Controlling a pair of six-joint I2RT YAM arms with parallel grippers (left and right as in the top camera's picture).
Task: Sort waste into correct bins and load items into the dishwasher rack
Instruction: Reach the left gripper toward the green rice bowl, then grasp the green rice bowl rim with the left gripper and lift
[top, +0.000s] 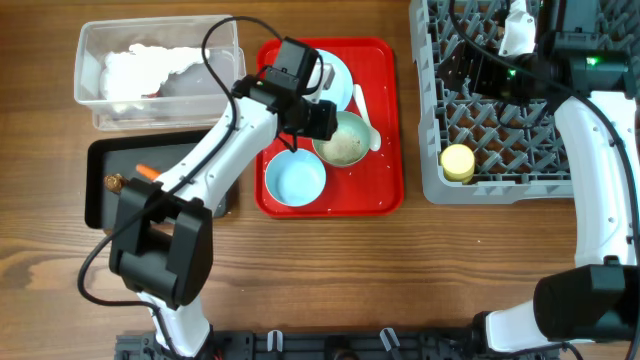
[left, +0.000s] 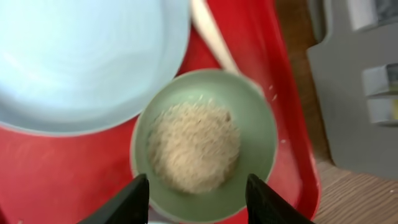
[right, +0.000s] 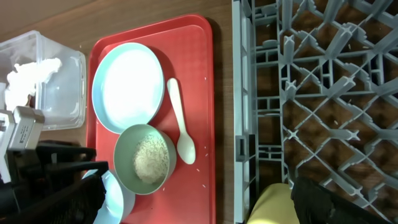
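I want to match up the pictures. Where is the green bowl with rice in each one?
Overhead: the pale green bowl is near the picture's centre, on the red tray.
Left wrist: it looks big, at bottom centre.
Right wrist: it sits at lower left.
Shared landmark: the white spoon lies beside the bowl in all three views.

Overhead, the left arm is covering part of the plate and black tray. In the left wrist view the spoon is showing blurred and running off the top edge. The right wrist view's bottom edge is cutting the cup.
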